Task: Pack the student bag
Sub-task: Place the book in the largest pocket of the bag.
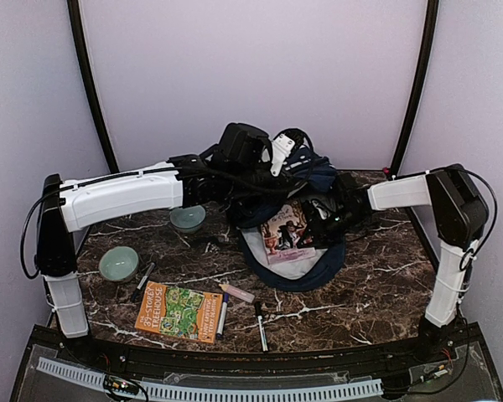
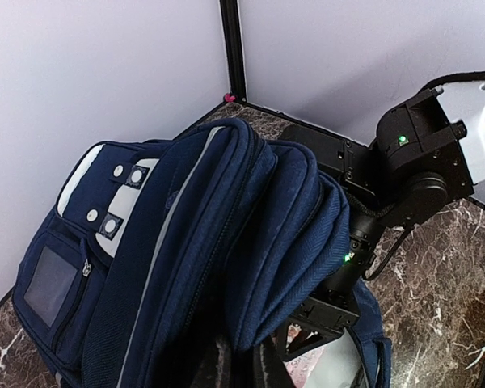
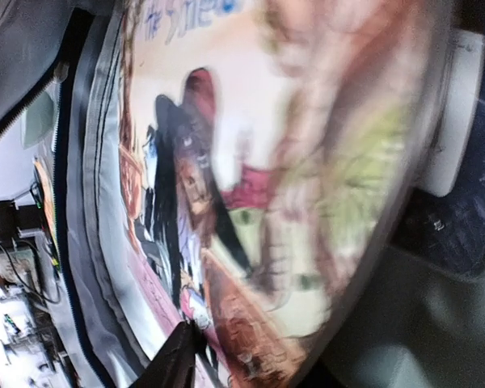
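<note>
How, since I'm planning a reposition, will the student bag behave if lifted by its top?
Probably floppy: the student bag sags in soft fabric folds. Likely bulky to handle, being the biggest thing here. With the picture book lying in its open mouth, contents might slide out.

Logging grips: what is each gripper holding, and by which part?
Left gripper holds the student bag up by its top. Right gripper is at the book in the bag; hold cannot be told.

picture book (image 3: 250,186): blurred, fills frame | student bag (image 3: 465,230): zip edge left | fingers (image 3: 178,360): dark tip, bottom
</note>
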Controlling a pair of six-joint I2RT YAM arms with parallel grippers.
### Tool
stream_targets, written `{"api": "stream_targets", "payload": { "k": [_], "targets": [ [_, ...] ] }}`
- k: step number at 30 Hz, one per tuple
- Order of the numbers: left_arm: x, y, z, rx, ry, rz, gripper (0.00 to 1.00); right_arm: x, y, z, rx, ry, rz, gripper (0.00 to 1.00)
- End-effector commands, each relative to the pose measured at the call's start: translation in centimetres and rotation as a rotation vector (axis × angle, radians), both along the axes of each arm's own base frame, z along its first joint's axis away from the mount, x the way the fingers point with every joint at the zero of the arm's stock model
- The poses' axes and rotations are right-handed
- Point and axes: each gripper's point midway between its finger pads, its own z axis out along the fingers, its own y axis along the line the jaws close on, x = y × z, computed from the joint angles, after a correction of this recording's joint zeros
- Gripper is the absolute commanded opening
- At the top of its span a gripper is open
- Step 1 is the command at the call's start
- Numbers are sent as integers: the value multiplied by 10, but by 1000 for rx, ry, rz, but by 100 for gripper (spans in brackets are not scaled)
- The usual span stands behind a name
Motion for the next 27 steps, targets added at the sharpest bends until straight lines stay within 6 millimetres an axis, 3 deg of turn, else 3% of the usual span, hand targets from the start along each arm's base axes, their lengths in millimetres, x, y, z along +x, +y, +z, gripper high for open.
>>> {"api": "stream_targets", "payload": {
  "k": [1,10,14,16,27],
  "targets": [
    [-31,5,86,-192,-105,-84,0,-4,-6,21,-59,-144,97,37],
    [-43,27,67,-215,-79,-66,0,-31,-42,43,-192,-368,228,40],
    [-47,33,65,-222,-76,-64,0,-47,-53,31,-238,-362,300,43],
    [-48,33,63,-227,-65,-64,0,-59,-54,23,-223,-346,331,42],
    [-53,27,51,-254,-4,-90,0,-107,-46,68,-127,-698,528,38]
  ]
}}
